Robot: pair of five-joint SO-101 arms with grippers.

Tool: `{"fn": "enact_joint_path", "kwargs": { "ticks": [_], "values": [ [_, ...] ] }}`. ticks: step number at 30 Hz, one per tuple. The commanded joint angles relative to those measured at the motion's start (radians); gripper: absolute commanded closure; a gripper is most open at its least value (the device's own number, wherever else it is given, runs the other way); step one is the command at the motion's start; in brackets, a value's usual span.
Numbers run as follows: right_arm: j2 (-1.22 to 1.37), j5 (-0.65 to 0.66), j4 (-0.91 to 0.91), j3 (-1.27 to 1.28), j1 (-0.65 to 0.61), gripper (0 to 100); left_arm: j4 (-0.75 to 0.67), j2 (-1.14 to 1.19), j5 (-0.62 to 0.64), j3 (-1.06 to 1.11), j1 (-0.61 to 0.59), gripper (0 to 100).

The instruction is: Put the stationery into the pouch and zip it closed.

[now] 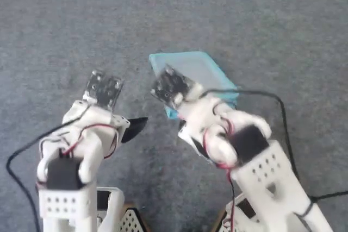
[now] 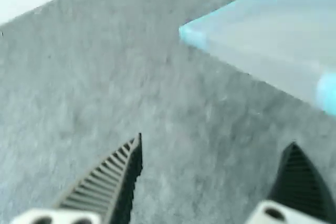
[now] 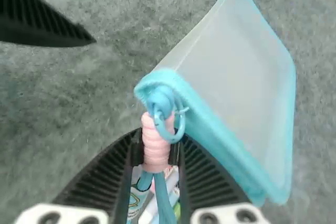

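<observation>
Right gripper [image 3: 156, 139] pinches the pink zipper pull [image 3: 156, 150] of the pouch [image 3: 236, 87]; left gripper [image 2: 215, 141] hovers open.

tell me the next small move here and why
Probably bring the left gripper across to pin the pouch at its edge. The right gripper is shut on the pink pull tab at the pouch corner, while the left hangs open over the mat beside it. Pulling unbraced would likely just drag the pouch.
</observation>
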Motion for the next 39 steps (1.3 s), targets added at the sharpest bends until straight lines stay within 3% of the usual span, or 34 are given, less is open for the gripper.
{"fn": "enact_joint_path", "kwargs": {
  "ticks": [1, 9, 20, 39],
  "values": [
    [-0.064, -0.066, -0.108, 0.075, -0.004, 99.2, -0.026, -0.189, 0.075, 0.025, 0.064, 61],
    [0.062, -0.117, -0.168, 0.066, -0.004, 99.2, -0.066, -0.267, 0.097, 0.116, 0.183, 61],
    [0.094, -0.186, -0.084, -0.018, -0.013, 99.2, -0.253, -0.267, 0.218, 0.283, 0.187, 61],
    [0.094, -0.181, -0.090, -0.018, -0.102, 99.2, -0.296, -0.265, 0.215, 0.351, 0.261, 61]
  ]
}}
